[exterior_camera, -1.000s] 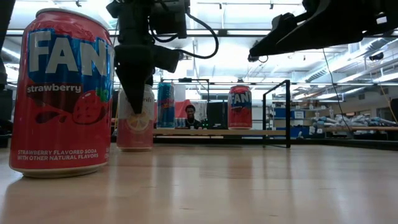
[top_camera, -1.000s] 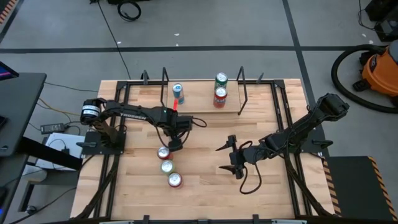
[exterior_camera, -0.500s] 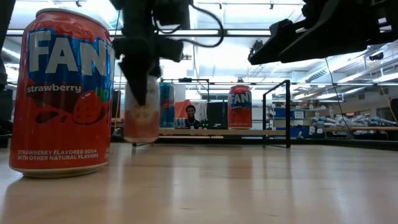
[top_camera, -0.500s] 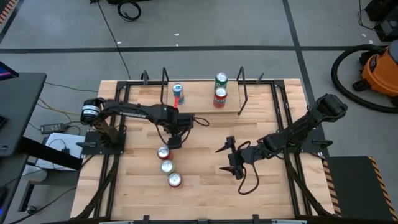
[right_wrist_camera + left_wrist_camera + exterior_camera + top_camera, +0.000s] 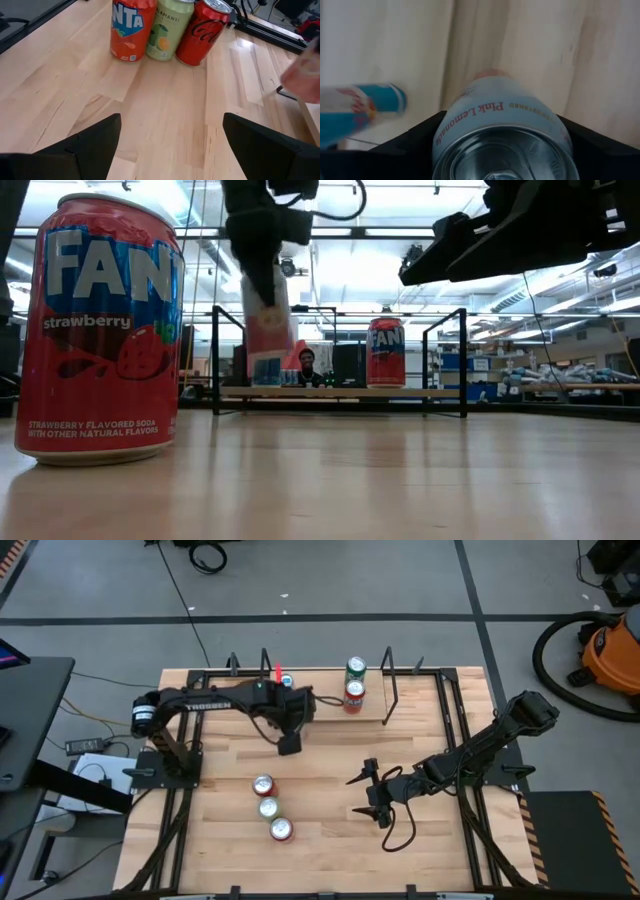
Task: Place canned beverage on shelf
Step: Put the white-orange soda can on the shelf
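Observation:
A pale pink lemonade can (image 5: 272, 340) hangs in the air in front of the shelf (image 5: 340, 392), with my left gripper (image 5: 290, 743) shut on it. The high view hides the can under the gripper. The shelf (image 5: 325, 712), a low wood plank between black rod uprights, carries a blue can (image 5: 287, 683), a green can (image 5: 356, 667) and a red can (image 5: 353, 692), all upright. My right gripper (image 5: 365, 796) waits open over the table's right half, holding nothing. My left gripper pinches the can between its two fingers on opposite sides of the wall just below the top rim (image 5: 445, 135). The fingers (image 5: 262, 275) come from above, slanting down. The can hangs below them slightly tilted, its bottom clear of the table.
Three cans stand in a row on the table nearer the front: a Coca-Cola can (image 5: 263, 785), a green lime can (image 5: 268, 807) and a strawberry Fanta can (image 5: 281, 829). Bare wood (image 5: 330, 755) lies between that row and the shelf. Black frame rails (image 5: 455, 710) run along the table's sides.
My left gripper has risen and gone toward the table's far edge, up to the shelf. The pink lemonade can, which stood on the table by the can row, has been lifted clear and now hangs tilted below the fingers.

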